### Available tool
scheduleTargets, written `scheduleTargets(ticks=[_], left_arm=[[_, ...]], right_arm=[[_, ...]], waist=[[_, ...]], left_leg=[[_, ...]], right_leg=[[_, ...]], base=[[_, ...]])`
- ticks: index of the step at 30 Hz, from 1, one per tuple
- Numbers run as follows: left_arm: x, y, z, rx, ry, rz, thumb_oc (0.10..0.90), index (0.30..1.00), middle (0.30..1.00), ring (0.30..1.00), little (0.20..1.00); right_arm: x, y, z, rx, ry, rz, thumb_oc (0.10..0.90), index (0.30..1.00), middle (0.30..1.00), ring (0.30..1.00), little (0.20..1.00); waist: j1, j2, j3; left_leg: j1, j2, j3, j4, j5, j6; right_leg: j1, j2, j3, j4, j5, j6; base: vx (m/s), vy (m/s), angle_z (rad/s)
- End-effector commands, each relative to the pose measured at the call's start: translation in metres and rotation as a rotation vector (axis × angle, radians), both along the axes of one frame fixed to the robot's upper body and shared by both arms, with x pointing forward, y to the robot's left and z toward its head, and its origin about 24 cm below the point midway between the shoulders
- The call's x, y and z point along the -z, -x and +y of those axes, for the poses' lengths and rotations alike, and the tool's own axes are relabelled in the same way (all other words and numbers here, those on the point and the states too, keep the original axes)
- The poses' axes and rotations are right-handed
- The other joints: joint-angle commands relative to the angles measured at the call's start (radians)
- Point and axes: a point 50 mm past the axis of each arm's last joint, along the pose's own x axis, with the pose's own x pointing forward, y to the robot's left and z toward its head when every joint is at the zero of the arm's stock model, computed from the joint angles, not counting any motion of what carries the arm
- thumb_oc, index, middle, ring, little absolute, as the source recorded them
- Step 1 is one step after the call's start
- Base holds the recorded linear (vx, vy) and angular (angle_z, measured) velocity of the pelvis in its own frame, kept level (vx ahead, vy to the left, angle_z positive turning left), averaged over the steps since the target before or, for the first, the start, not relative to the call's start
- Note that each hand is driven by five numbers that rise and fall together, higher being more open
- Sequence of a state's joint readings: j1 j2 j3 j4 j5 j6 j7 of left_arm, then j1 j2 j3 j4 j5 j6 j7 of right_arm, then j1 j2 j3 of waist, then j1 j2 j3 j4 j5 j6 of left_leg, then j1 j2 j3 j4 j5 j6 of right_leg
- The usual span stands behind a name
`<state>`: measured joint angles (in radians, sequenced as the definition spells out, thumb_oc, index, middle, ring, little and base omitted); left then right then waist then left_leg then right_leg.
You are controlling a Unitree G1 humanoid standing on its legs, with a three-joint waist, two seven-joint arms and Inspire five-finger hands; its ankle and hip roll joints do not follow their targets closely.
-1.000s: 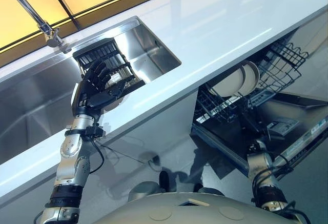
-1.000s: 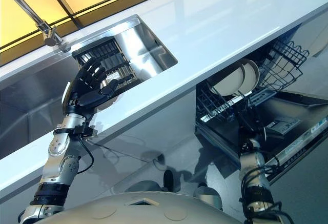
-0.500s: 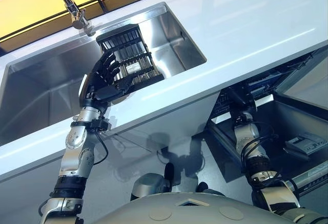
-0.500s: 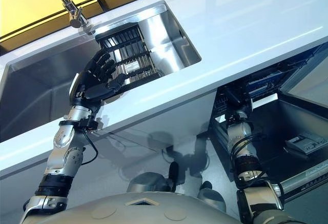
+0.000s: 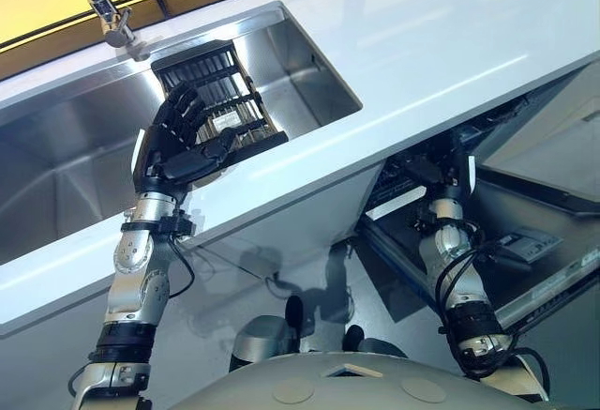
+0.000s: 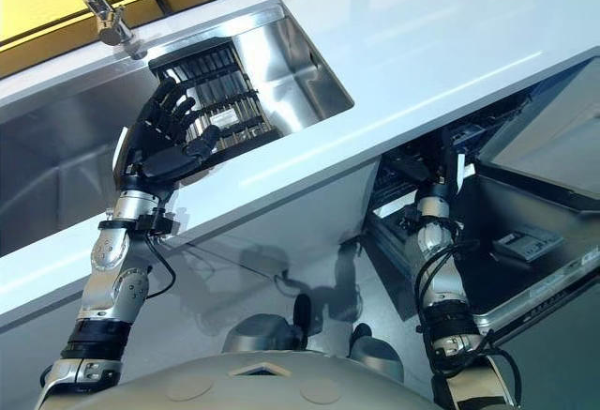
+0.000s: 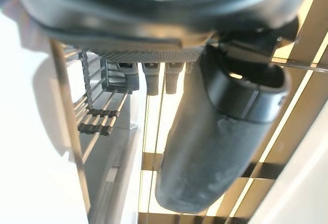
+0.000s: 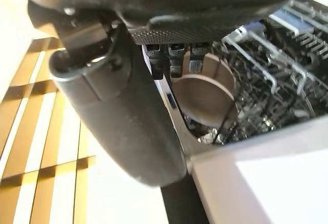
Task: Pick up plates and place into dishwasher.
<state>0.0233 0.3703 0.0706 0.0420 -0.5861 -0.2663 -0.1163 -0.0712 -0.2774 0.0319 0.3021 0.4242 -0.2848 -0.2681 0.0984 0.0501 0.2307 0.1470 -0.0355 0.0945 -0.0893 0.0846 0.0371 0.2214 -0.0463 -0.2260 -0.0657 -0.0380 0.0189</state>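
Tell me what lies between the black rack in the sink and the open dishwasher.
A bare stretch of white countertop separates the black rack in the sink from the dishwasher; the left eye view shows it.

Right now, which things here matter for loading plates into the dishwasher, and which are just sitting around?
For the job: plate standing in the dishwasher rack; right hand near that rack; left hand, open, raised by the sink.

Just there: black dish rack in the sink; faucet; white counter.

right robot hand (image 5: pixel 441 168) hidden under counter (image 5: pixel 422 44), plate (image 8: pixel 202 97) partly behind fingers
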Motion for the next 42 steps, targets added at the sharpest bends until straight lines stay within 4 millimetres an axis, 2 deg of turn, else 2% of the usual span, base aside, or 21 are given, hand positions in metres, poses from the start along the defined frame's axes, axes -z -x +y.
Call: scheduleTargets(ticks=[1,9,17,21,26,28,32,37,42], left_arm=[[-0.015,0.0,0.003,0.006,-0.06,-0.096,0.8,0.9,0.9,0.9,0.9],[-0.021,-0.005,0.008,-0.002,-0.075,-0.118,0.8,0.9,0.9,0.9,0.9],[-0.032,-0.007,0.021,-0.04,-0.119,-0.141,0.8,0.9,0.9,0.9,0.9],[-0.037,-0.008,0.027,-0.052,-0.146,-0.153,0.8,0.9,0.9,0.9,0.9],[-0.049,-0.013,0.034,-0.087,-0.186,-0.179,0.8,0.9,0.9,0.9,0.9],[-0.058,-0.016,0.038,-0.113,-0.206,-0.207,0.8,0.9,0.9,0.9,0.9],[-0.069,-0.019,0.04,-0.153,-0.2,-0.255,0.8,0.9,0.9,0.9,0.9],[-0.081,-0.017,0.038,-0.184,-0.144,-0.323,0.8,0.9,0.9,0.9,0.9],[-0.093,-0.016,0.039,-0.189,-0.111,-0.379,0.8,0.9,0.9,0.9,0.9]], right_arm=[[-0.071,-0.006,-0.027,0.041,0.121,-0.323,0.8,0.9,0.9,0.9,0.9],[-0.069,0.006,-0.066,0.172,0.167,-0.258,0.8,0.9,0.9,0.9,0.9],[-0.07,0.029,-0.11,0.507,0.351,-0.169,0.8,0.9,0.9,0.9,0.9],[-0.059,0.042,-0.131,0.607,0.29,-0.102,0.8,0.9,0.9,0.9,0.9],[-0.034,0.055,-0.149,0.667,0.108,-0.018,0.8,0.9,0.9,0.9,0.9],[-0.02,0.063,-0.155,0.713,0.012,0.004,0.8,0.9,0.9,0.9,0.9],[-0.01,0.073,-0.164,0.782,-0.077,-0.004,0.8,0.9,0.9,0.9,0.9],[-0.01,0.078,-0.171,0.791,-0.124,-0.028,0.8,0.9,0.9,0.9,0.9],[-0.014,0.076,-0.178,0.713,-0.164,-0.08,0.8,0.9,0.9,0.9,0.9]], waist=[[-0.069,-0.032,-0.115],[-0.103,-0.049,-0.118],[-0.137,-0.045,-0.118],[-0.152,-0.044,-0.113],[-0.163,-0.04,-0.103],[-0.165,-0.034,-0.093],[-0.167,-0.017,-0.07],[-0.165,0.013,-0.024],[-0.163,0.05,0.031]], left_leg=[[0.052,-0.029,0.055,0.03,-0.162,0.021],[0.059,-0.021,0.083,0.037,-0.174,0.014],[0.06,-0.01,0.108,0.053,-0.189,0.014],[0.06,-0.005,0.111,0.064,-0.197,0.012],[0.051,0.005,0.109,0.106,-0.212,0.006],[0.043,0.012,0.101,0.135,-0.219,0.0],[0.018,0.023,0.083,0.18,-0.223,-0.017],[-0.046,0.032,0.067,0.26,-0.224,-0.037],[-0.132,0.047,0.069,0.354,-0.229,-0.045]], right_leg=[[-0.091,-0.018,0.032,0.071,0.004,0.075],[-0.084,-0.002,0.055,0.062,0.001,0.072],[-0.09,0.015,0.077,0.096,-0.03,0.063],[-0.095,0.023,0.084,0.118,-0.045,0.059],[-0.104,0.03,0.083,0.156,-0.07,0.045],[-0.109,0.034,0.075,0.181,-0.085,0.033],[-0.127,0.03,0.06,0.227,-0.109,0.015],[-0.174,0.016,0.039,0.307,-0.144,-0.017],[-0.246,0.005,0.025,0.414,-0.188,-0.051]], base=[[-0.06,-0.058,-0.29],[-0.05,-0.063,-0.18],[-0.04,-0.081,-0.11],[-0.04,-0.086,-0.09],[-0.01,-0.11,-0.04],[0.05,-0.164,-0.03],[0.03,-0.103,-0.02],[0.0,-0.063,0.03],[-0.04,-0.058,0.16]])
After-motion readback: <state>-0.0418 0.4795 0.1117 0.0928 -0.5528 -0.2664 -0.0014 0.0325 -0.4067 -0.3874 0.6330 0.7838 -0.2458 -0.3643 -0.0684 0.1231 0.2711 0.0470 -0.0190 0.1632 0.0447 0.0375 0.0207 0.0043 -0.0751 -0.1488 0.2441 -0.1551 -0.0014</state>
